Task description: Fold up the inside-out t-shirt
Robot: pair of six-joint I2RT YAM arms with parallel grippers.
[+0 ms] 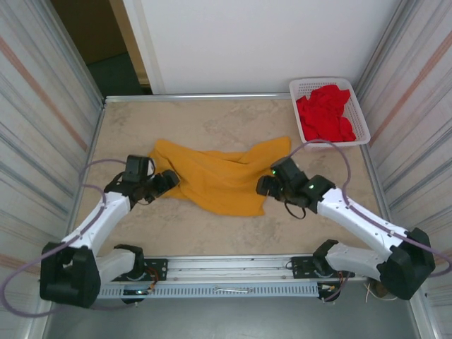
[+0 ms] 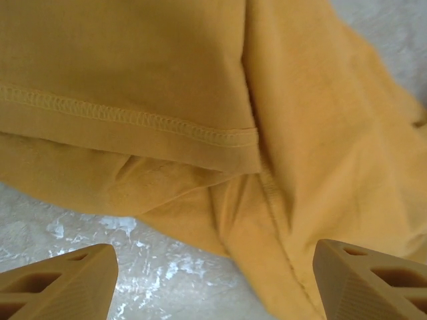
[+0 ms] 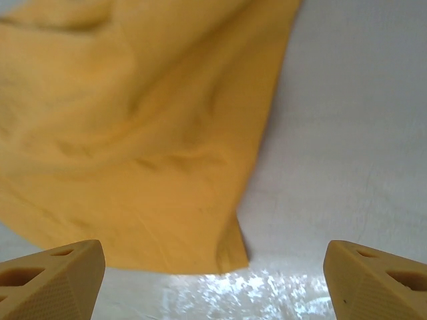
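Observation:
The inside-out t-shirt (image 1: 219,176) is a mustard-yellow heap, rumpled across the middle of the table. My left gripper (image 1: 166,182) sits at its left end and my right gripper (image 1: 267,185) at its right lower edge. In the left wrist view the left gripper (image 2: 213,287) is open, fingers (image 2: 60,283) wide apart, with a stitched hem (image 2: 133,117) and folds of the t-shirt (image 2: 320,133) just ahead. In the right wrist view the right gripper (image 3: 213,283) is open over bare table. A corner of the t-shirt (image 3: 227,250) lies just ahead of it, untouched.
A white basket (image 1: 361,106) holding bright red garments (image 1: 325,113) stands at the back right corner. Striped walls close in the table's left and right sides. Bare marbled tabletop (image 1: 212,229) lies between the t-shirt and the arm bases.

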